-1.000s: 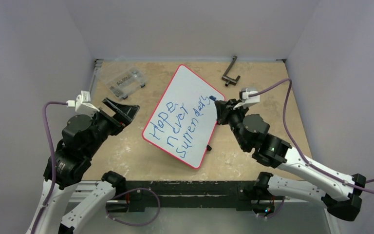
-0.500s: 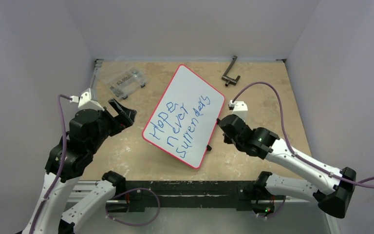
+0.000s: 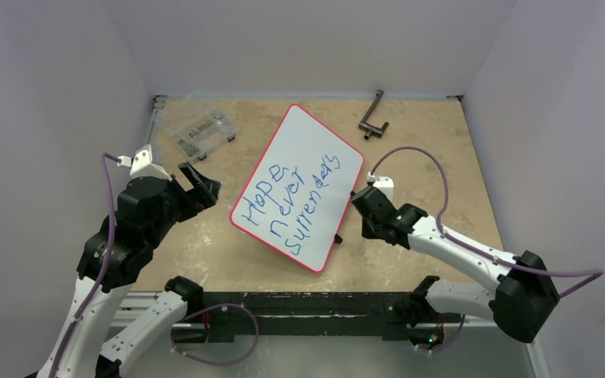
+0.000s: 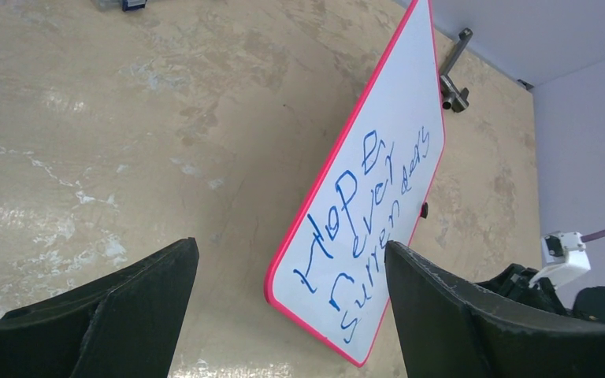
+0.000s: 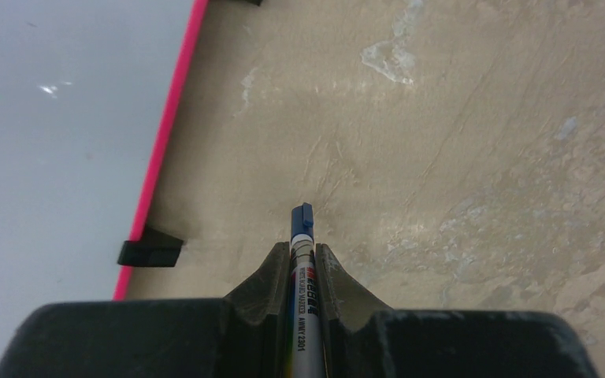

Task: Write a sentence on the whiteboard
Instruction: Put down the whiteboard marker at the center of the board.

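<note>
Right gripper (image 5: 302, 250) is clamped on the marker (image 5: 302, 228), held just beside the whiteboard (image 5: 63, 118); the sentence (image 3: 287, 203) is judged fully written; only parking the marker is left.

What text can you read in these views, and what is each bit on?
"Hope never surrenders": blue sentence, in three slanted lines on the whiteboard.
Print on the marker barrel, held in the right gripper: too small to read.
Any label on the clear plastic case: too blurred to make out.
</note>
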Controlling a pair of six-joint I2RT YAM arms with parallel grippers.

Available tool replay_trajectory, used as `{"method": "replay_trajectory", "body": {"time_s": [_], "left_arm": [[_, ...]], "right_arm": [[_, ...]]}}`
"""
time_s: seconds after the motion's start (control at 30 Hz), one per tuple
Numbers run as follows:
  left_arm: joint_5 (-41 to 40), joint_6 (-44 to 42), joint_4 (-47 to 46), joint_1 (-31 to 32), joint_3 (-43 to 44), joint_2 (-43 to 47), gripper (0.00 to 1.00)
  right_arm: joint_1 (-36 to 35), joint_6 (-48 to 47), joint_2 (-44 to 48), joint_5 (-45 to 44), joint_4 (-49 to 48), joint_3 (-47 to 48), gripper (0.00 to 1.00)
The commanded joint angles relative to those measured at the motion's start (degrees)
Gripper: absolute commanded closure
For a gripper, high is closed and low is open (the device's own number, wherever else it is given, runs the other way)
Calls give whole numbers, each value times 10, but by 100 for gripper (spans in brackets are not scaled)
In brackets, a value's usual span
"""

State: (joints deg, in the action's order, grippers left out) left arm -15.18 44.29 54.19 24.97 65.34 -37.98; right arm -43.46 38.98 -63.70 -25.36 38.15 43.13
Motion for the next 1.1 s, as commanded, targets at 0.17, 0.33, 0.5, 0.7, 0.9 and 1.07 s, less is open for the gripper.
{"method": "replay_trajectory", "body": {"time_s": [0.17, 0.33, 0.5, 0.7, 0.9, 1.07], "left_arm": [[-9, -13, -9, -6, -6, 5, 12], [-7, -12, -13, -6, -16, 8, 12], [-7, -24, -7, -8, -8, 4, 13], [-4, -34, -2, -8, 1, -2, 12], [1, -47, 16, -8, 16, -8, 12], [-4, -51, 23, -9, 14, -1, 12]], "right_arm": [[9, 33, -56, 46, -71, -35, 100], [8, 57, -46, 34, -55, -41, 100], [9, 44, -32, 5, -22, -9, 100], [16, 20, -39, -66, 12, 38, 100], [50, -16, -46, -67, 6, 60, 92], [69, -27, -48, -59, 0, 59, 45]]}}
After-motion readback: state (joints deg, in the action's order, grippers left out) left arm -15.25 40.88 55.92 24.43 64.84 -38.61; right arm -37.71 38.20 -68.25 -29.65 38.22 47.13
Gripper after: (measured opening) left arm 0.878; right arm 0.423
